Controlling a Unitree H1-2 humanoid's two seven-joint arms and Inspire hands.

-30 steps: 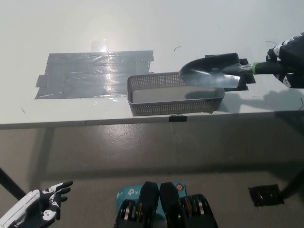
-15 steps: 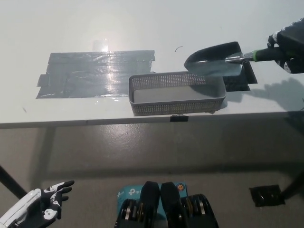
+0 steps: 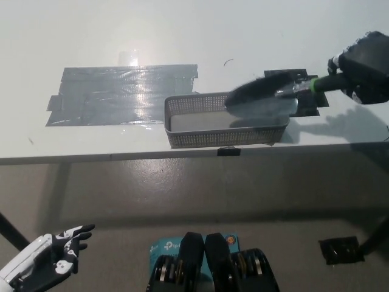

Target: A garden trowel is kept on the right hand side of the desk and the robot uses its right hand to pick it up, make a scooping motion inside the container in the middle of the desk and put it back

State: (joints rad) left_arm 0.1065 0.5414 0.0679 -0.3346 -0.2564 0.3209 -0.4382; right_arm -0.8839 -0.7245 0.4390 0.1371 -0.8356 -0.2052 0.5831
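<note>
Trowel (image 3: 264, 94): held, blurred, over the right end of the container (image 3: 200, 139).
Right hand (image 3: 360, 61): fingers closed round its handle.
Left hand (image 3: 48, 266): rested low, fingers spread.
Risk: rim clipped by the blade, container shoved off the desk (image 3: 182, 36) edge.

Right hand (image 3: 363, 68): black, sits up and to the right of the mesh container (image 3: 219, 137), apart from its right end wall. Fingers wrapped round the handle of the trowel (image 3: 262, 96), firm grip. Grip axis points left and slightly down, toward the container. Wrist and forearm run off the right edge and are mostly cut off.

Left hand (image 3: 53, 263): white with dark fingers, resting well below and left of the container. Holds nothing, fingers apart and pointing up-right. Forearm exits at the bottom-left corner.
</note>
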